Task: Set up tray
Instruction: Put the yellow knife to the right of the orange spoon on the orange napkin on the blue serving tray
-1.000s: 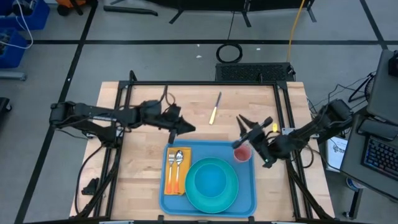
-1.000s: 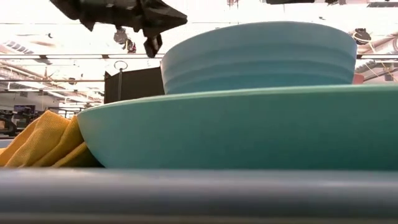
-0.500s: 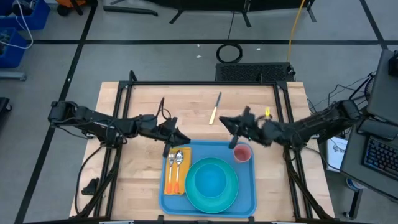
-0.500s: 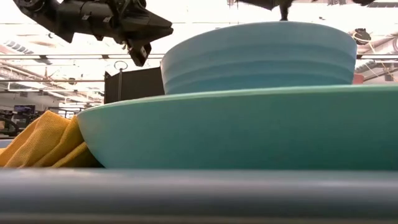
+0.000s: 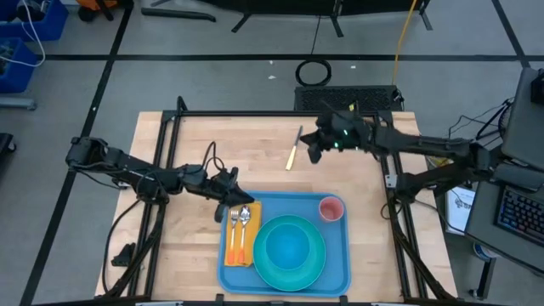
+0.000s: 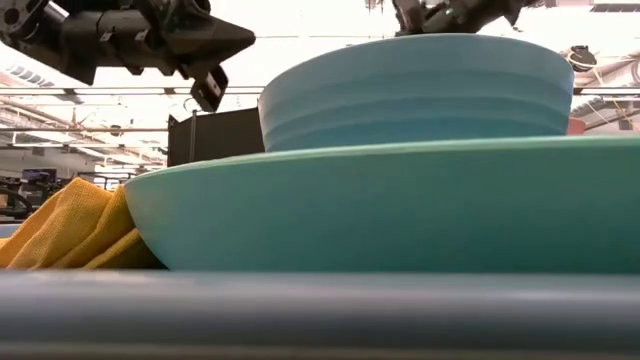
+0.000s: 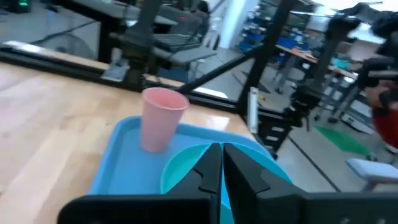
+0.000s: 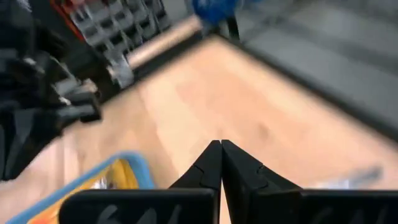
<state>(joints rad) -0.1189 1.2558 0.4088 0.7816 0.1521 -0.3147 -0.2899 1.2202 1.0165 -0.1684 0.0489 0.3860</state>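
Knife lies off the tray, long axis running away from it. Right gripper nearer, just beside, pinched empty. Left gripper also closed, at tray corner.

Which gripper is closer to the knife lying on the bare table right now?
Right. The right gripper hovers just beside the knife, shut and empty. The left gripper, also shut, sits at the blue tray's far-left corner by the fork and spoon.

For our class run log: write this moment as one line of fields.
tray: holds plate, bowl, napkin, cutlery, pink cup | knife: on table | left gripper: shut, tray's corner | right gripper: shut, near knife
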